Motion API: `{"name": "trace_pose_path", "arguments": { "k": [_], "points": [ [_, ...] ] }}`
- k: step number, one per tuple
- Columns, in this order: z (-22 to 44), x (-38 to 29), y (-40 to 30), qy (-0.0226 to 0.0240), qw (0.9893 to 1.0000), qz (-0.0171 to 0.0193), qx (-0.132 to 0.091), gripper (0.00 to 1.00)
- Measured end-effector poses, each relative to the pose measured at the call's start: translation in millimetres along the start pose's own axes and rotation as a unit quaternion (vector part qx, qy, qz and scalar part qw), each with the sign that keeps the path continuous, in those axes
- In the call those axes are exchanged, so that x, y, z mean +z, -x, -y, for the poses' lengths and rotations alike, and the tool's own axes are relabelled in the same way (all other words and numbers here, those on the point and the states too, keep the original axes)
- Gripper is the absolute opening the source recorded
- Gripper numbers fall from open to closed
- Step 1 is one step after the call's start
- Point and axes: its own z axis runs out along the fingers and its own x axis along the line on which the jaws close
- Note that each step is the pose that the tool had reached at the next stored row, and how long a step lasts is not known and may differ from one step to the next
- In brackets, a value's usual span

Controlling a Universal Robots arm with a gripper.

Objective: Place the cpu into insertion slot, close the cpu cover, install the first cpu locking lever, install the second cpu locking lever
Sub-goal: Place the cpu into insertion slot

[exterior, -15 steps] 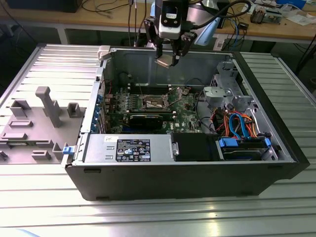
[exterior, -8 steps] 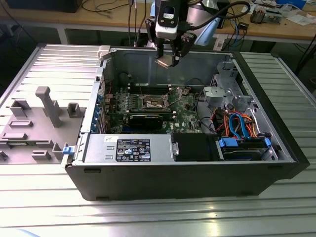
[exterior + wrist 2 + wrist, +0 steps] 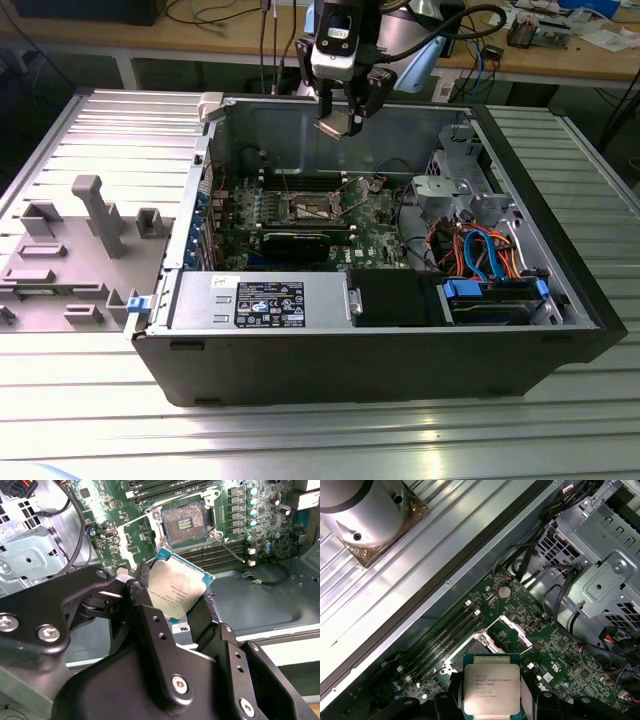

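Observation:
My gripper (image 3: 338, 122) hangs above the open computer case, shut on the cpu (image 3: 334, 127), a small square chip with a silver-grey top. In both wrist views the cpu (image 3: 179, 587) (image 3: 491, 682) sits between the black fingers (image 3: 141, 582), gripped by its edges. The insertion slot (image 3: 184, 521) lies below on the green motherboard (image 3: 375, 235), its dark centre bare. The cpu cover (image 3: 136, 540) (image 3: 514, 628) stands swung open beside the slot. A thin wire locking lever (image 3: 231, 547) sticks out from the socket's corner, unlatched.
A black graphics card (image 3: 300, 241) lies just in front of the socket. The silver drive cage (image 3: 450, 190) and coloured cables (image 3: 480, 250) fill the exterior view's right of the case, with the power supply (image 3: 260, 300) along the front. A grey fixture tray (image 3: 80, 240) sits outside.

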Motion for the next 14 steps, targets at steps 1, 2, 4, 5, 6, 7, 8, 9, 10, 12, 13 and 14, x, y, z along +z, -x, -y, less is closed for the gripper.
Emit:
{"name": "trace_pose_path", "arguments": {
  "k": [1,2,4,5,6,7,8,9,10,12,13,14],
  "points": [
    [0.0,0.1,0.1,0.0000,1.0000,0.0000,0.000,0.54],
    [0.0,0.2,0.1,0.0000,1.0000,0.0000,0.000,0.54],
    [0.1,0.2,0.1,0.0001,1.0000,0.0000,0.000,0.54],
    [0.1,0.3,0.1,0.0001,1.0000,0.0000,0.000,0.54],
    [0.1,0.3,0.1,0.0000,1.0000,0.0000,0.000,0.54],
    [0.1,0.3,0.1,0.0001,1.0000,0.0000,0.000,0.54],
    [0.1,0.3,0.1,0.0001,1.0000,0.0000,0.000,0.54],
    [0.1,0.3,0.1,0.0000,1.0000,0.0000,0.000,0.54],
    [0.1,0.3,0.1,0.0001,1.0000,0.0000,0.000,0.54],
    [0.0,0.3,0.1,0.0001,1.0000,0.0001,0.002,0.54],
    [0.0,0.3,0.2,0.0002,1.0000,0.0004,0.005,0.54],
    [0.1,0.4,0.1,0.0004,0.9999,0.0010,0.011,0.54]
  ]
}}
